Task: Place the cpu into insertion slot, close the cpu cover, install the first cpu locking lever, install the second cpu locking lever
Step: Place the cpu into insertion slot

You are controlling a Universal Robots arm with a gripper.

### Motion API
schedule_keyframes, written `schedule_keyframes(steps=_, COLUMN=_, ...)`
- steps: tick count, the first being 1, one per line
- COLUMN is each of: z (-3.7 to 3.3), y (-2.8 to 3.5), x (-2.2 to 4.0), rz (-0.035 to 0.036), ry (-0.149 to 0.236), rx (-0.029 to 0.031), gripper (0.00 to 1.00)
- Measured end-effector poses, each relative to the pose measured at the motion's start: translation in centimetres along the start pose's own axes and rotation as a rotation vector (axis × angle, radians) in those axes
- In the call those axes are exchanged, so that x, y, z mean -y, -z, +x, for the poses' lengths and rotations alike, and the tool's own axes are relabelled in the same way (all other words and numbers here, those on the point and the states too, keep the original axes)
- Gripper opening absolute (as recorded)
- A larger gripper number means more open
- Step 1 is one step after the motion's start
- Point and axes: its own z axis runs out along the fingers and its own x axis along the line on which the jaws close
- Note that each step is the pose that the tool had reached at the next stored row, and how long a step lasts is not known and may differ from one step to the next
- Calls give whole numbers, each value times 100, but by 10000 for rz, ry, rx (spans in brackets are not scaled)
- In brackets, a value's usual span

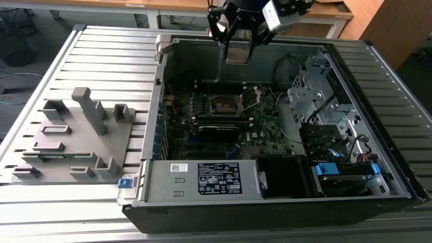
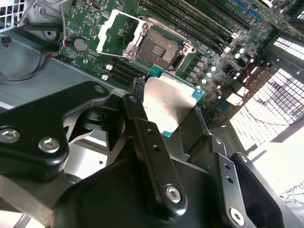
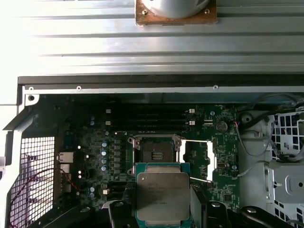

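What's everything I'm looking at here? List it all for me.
table: one, grey slatted, under everything
case: one, black and silver, open on the table
rack: one, grey, exterior view's left of the case
motherboard: one, green, inside the case
insertion slot: one, dark, empty, on the motherboard
cpu cover: one, silver, open beside the slot
memory slots: several, black, near the slot
power supply: one, silver, inside the case
cpu: one, grey, held above the motherboard
gripper: one, black, shut on the cpu
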Motion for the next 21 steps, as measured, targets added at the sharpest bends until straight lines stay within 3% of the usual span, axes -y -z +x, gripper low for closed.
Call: schedule_keyframes(steps=21, z=-1, y=-29, x=3, rz=2, ry=0, rx=0, gripper=54)
